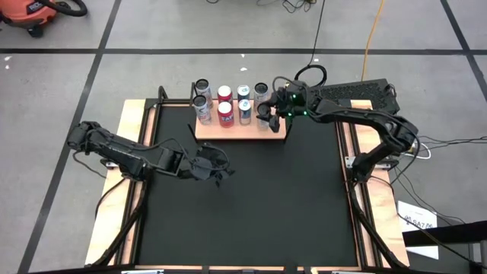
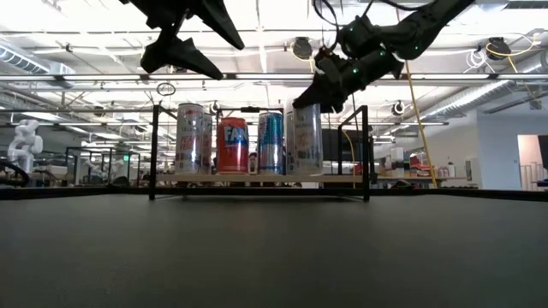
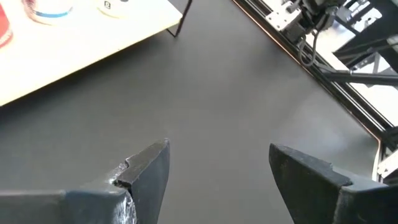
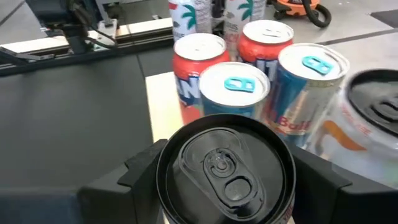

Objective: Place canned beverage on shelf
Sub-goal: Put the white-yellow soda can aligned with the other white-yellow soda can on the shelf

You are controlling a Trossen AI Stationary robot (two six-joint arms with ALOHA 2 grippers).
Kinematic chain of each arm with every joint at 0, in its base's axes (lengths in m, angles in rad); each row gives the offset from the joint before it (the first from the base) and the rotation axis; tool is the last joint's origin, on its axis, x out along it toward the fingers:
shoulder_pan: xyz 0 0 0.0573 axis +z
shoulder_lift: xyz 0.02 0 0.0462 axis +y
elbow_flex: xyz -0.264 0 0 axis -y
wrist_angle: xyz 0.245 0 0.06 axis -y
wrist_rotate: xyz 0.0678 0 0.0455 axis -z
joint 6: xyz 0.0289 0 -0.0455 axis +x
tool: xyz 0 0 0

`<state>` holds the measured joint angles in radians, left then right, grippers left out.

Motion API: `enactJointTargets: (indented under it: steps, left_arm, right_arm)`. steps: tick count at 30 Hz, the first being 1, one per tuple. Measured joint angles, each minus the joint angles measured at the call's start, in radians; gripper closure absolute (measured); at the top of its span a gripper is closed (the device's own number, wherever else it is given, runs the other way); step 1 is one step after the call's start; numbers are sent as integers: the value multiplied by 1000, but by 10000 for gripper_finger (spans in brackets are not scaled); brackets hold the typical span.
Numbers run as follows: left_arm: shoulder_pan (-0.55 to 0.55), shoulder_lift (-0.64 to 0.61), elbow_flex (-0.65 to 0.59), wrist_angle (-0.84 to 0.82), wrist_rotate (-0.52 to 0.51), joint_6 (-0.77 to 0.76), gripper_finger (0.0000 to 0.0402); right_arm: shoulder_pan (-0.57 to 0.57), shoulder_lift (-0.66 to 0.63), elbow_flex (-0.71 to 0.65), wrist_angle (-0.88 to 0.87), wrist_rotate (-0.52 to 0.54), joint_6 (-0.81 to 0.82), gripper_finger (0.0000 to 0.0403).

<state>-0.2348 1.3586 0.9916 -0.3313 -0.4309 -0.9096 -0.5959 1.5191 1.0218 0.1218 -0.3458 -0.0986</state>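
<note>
The shelf, a light wooden board with black end posts, stands at the far edge of the black mat. Several cans stand on it: white, red and blue-silver. My right gripper is over the shelf's right part, shut on a black-topped can that stands upright beside the other cans. In the low view this can reaches down to the level of the board. My left gripper hovers open over the mat, near the shelf's front, with nothing between its fingers. My right gripper pinches the black-topped can between its two fingers, one on each opposite side of its wall just below the top rim. The fingers come from the table's right, slanting a little downward. The can is upright; whether its base rests on the board, I cannot tell.
The shelf's black posts rise at its two ends. Another black-topped can stands close to the held one. Wooden table rails run along both sides of the mat, with open mat toward the near edge.
</note>
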Motion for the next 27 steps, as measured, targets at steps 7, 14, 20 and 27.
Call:
enactJointTargets:
  steps: [7, 14, 20, 27]
  left_arm:
    - [8, 0, 0, 0, -16, -2, 128]
    - [34, 0, 0, 6, -16, -2, 128]
    - [40, 0, 0, 8, -15, -2, 128]
    - [40, 0, 0, 8, -15, -2, 128]
  right_arm:
    - [-33, 0, 1, 34, -50, 8, 158]
    - [-33, 28, 1, 28, -53, 11, 145]
    - [-34, 48, 3, 49, -52, 33, 133]
    - [-45, 50, 2, 83, -50, 58, 104]
